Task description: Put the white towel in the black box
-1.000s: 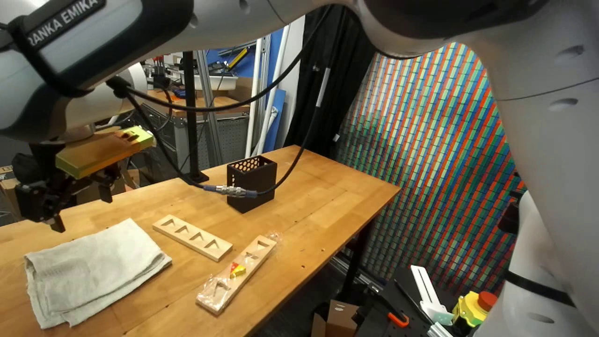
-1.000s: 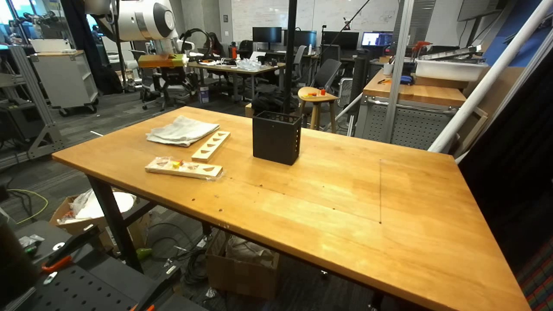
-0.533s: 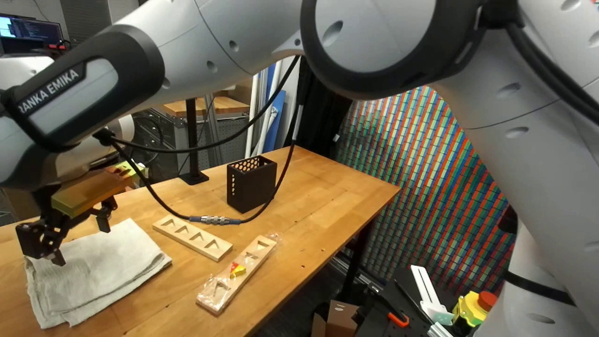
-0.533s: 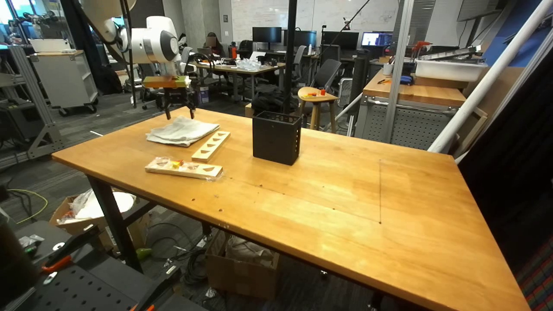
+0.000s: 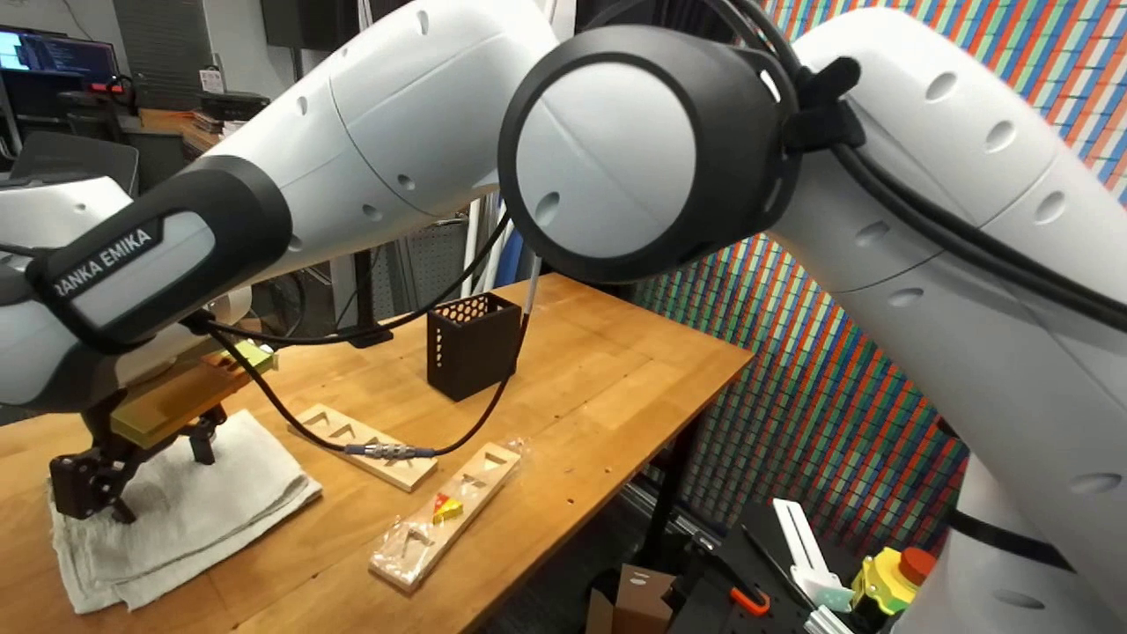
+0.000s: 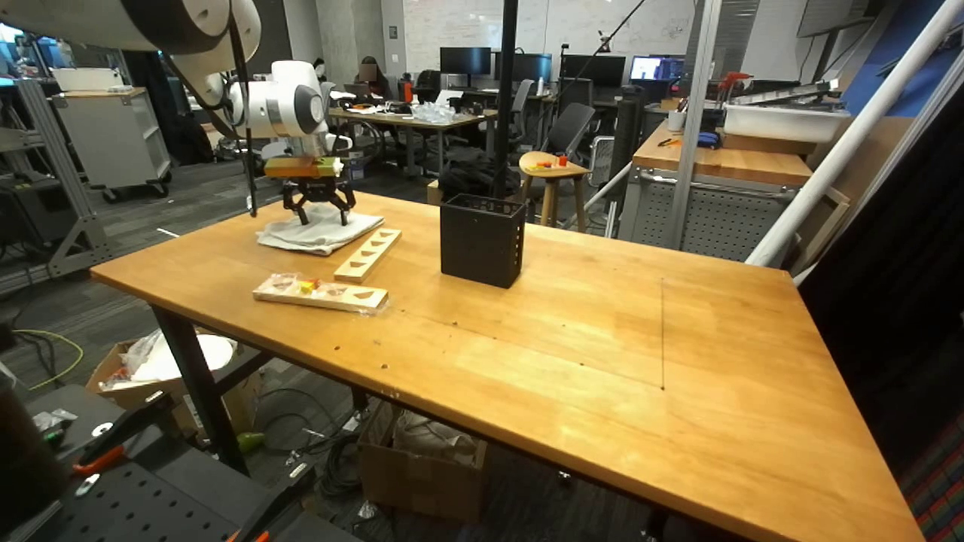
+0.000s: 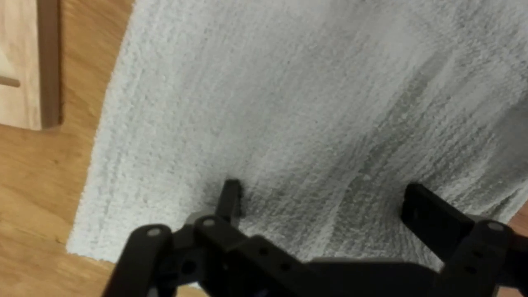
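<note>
The white towel (image 5: 231, 484) lies folded flat on the table, and it also shows in an exterior view (image 6: 312, 238). My gripper (image 5: 164, 482) is over it, pointing down, and it is also in the other view of the scene (image 6: 324, 220). In the wrist view the gripper (image 7: 324, 190) is open, with wide-spread fingers and rumpled towel (image 7: 268, 103) between them. The fingertips appear to touch the cloth. The black box (image 5: 474, 352) stands upright farther along the table, apart from the towel, and it shows in an exterior view (image 6: 482, 245).
A pale wooden slotted strip (image 6: 367, 256) lies between towel and box; its end shows in the wrist view (image 7: 22, 62). A plastic-wrapped strip (image 5: 475, 480) with coloured pieces lies nearer the table edge. The arm's cable (image 5: 387, 451) hangs low over the strips. A black post stands behind the box.
My gripper has come down from above the table to the towel's surface, staying open. The arm's cable has sunk lower. The towel's edges have shifted very slightly; the box has not moved.
</note>
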`<control>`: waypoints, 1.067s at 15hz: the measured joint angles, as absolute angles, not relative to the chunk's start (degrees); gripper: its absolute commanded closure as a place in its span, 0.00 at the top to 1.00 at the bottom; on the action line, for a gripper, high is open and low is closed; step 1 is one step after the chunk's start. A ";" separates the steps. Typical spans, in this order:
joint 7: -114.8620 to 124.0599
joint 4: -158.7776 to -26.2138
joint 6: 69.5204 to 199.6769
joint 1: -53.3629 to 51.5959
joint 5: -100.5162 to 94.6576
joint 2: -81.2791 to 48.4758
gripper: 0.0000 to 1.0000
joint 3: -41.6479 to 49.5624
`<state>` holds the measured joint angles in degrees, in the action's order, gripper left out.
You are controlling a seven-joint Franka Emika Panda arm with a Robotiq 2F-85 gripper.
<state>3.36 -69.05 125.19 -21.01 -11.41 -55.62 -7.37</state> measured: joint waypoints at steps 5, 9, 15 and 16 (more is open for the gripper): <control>3.33 -66.69 125.16 -21.03 -11.41 -56.70 0.46 -7.19; 3.34 -65.88 125.15 -21.25 -11.41 -56.65 0.16 -7.18; 3.38 -65.80 124.58 -22.14 -11.41 -55.76 0.12 -7.24; 3.38 -65.80 124.21 -22.33 -11.41 -55.52 0.12 -7.24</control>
